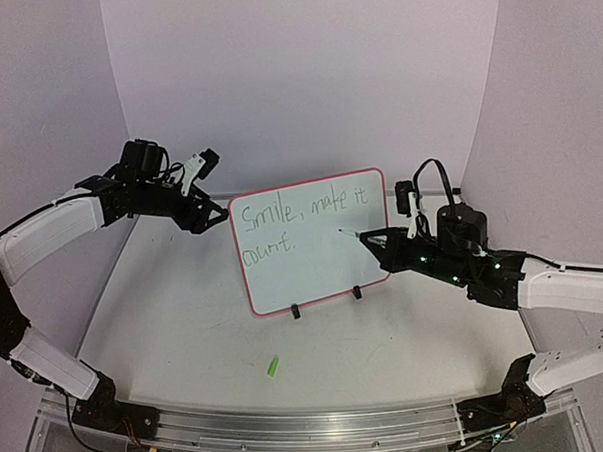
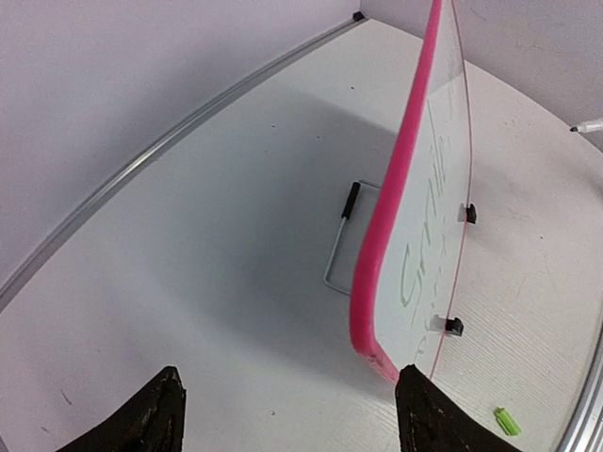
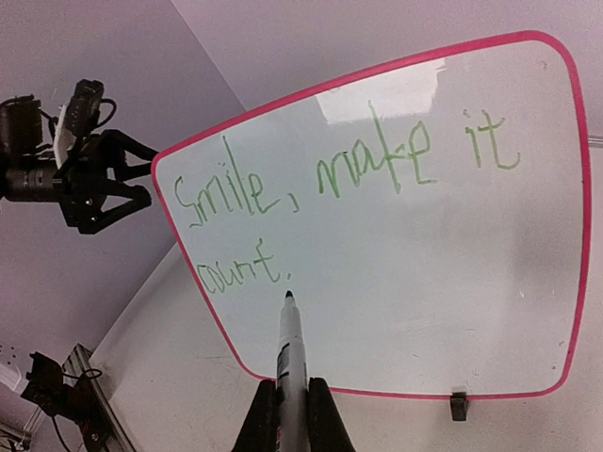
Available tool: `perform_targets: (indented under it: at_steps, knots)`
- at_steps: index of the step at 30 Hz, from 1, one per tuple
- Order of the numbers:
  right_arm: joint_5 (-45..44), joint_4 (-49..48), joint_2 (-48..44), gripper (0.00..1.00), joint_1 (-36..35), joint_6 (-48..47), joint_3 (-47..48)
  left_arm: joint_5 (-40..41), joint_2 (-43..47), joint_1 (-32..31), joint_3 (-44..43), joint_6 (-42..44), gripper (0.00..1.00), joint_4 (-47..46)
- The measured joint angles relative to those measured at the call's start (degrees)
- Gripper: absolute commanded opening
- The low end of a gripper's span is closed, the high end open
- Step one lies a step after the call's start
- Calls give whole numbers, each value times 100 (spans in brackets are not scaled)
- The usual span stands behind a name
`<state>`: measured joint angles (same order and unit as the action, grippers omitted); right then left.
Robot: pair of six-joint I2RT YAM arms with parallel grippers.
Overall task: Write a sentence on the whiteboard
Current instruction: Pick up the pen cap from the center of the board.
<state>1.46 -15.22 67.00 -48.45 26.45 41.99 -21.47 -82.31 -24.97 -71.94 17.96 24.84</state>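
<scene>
The whiteboard [image 1: 312, 241] stands about midway between the left and right edges of the bench [image 1: 176, 322], nearer the far edge. It leans back on a wire stand [image 2: 341, 247] and sits in two black clip feet [image 2: 453, 326]. The sentence [image 3: 349, 179], green and in two lines, reads "Smile, make it count." and appears complete.

The left gripper [image 1: 217, 218] sits just beside the board's upper left corner with its jaws apart, gripping nothing. Contact with the rim cannot be confirmed. The right gripper [image 3: 290, 414] is clamped on the marker [image 3: 287, 348], whose tip points at the board face just below "count". A green cap [image 1: 273, 366] lies toward the near edge.

Handling: the board is judged light, thin and stiff, with a slick face. It is likely to tip or slide under pen pressure. Take hold at the pink rim on a side edge, clear of the writing, which would probably smear.
</scene>
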Motion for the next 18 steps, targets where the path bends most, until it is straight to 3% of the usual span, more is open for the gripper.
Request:
perform_targets:
  at_steps: [9,18]
  knots:
    - [184,657,-560,0,294,-71,-436,689,484,-66,294,-1274,81,-281]
    - [425,976,-1417,0,293,-164,-870,1781,1009,-1463,2312,-3037,77,-733]
